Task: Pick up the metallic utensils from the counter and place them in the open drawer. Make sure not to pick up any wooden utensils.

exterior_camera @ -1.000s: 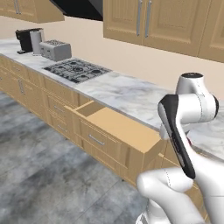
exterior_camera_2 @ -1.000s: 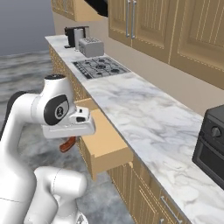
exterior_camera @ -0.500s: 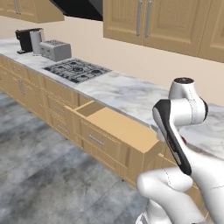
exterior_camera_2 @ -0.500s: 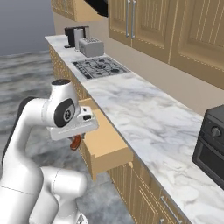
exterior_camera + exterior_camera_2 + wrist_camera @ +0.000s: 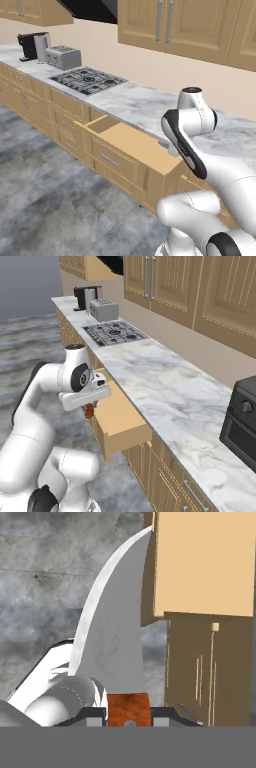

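Grey floor (image 5: 45, 200) runs along the left side in the left base view, and beyond it, far left on the counter (image 5: 130, 102), stand a black coffee machine (image 5: 30, 46) and a silver toaster (image 5: 62, 57), with a gas hob (image 5: 89, 80) just right of them. Next along, the open drawer (image 5: 127, 145) juts out from the wooden cabinets, its light-wood inside bare where it shows. To its right the white arm (image 5: 187, 140) bends over the drawer's near right corner. In the right base view the gripper (image 5: 90, 406) hangs at the left edge of the drawer (image 5: 117, 418), near its front, with the knife (image 5: 89, 410) showing as a reddish-brown handle poking out below the hand. In the hand view the fingers (image 5: 167, 712) are clenched on that handle, one on each side, and the knife (image 5: 112, 632) points its curved silver blade away from the hand, over the floor, its tip reaching the drawer's edge (image 5: 200, 562). Far right on the counter (image 5: 170, 391) sits a black oven (image 5: 245, 416).
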Robot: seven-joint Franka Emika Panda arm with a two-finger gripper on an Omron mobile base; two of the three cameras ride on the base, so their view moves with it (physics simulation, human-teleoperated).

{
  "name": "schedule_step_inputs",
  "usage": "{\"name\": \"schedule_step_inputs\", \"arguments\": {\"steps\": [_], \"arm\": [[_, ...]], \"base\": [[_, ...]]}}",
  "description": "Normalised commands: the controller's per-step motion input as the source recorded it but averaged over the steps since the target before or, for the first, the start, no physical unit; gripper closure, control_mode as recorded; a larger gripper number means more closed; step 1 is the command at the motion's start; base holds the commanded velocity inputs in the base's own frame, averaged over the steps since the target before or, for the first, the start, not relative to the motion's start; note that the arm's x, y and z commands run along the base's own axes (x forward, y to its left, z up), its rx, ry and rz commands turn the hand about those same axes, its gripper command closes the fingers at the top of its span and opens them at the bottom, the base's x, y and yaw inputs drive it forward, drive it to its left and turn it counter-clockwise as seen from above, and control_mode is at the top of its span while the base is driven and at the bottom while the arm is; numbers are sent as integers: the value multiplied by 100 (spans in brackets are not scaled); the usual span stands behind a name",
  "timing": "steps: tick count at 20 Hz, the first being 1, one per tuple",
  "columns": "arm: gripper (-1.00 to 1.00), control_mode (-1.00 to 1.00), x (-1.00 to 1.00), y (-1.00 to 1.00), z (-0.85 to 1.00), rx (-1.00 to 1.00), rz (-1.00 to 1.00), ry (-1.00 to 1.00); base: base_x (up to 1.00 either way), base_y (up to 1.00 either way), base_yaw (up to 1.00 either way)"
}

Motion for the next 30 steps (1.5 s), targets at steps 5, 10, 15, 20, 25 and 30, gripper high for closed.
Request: {"name": "schedule_step_inputs", "arguments": {"steps": [5,10,15,20,25,30], "arm": [[100,-100,53,32,-21,0,3,10],[100,-100,49,22,-31,0,1,2],[100,-100,32,23,-41,0,0,-1],[100,-100,28,21,-37,0,0,-5],[100,-100,42,5,-24,0,0,0],[100,-100,39,0,-33,0,0,-4]], "base": [[0,0,0],[0,0,0],[0,0,0],[0,0,0],[0,0,0],[0,0,0]]}}
